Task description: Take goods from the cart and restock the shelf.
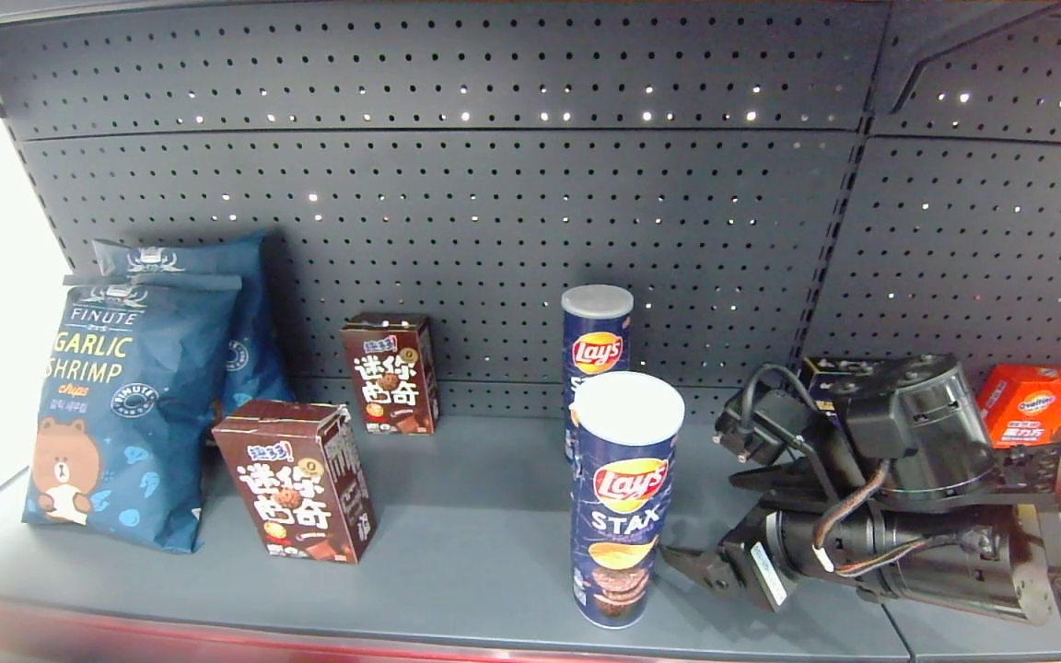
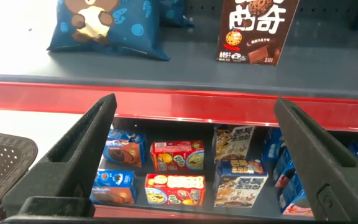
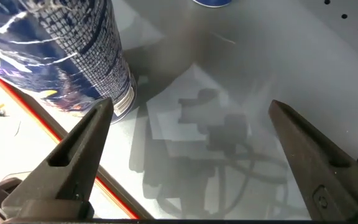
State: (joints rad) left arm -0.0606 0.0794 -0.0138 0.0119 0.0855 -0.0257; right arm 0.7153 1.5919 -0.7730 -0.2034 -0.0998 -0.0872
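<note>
Lying low over shelf [image 1: 475,534], right gripper [image 3: 190,112] spread beside front chip can [image 1: 627,497]; left gripper [image 2: 194,106] spread.

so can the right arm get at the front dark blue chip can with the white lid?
Probably yes. The right gripper is open, low over the grey shelf beside the dark blue can, with nothing between them. The can stands off to one side of the fingers, so a small shift looks needed.

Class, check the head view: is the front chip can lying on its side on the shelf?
No, the front chip can stands upright on the shelf, lid on top.
</note>
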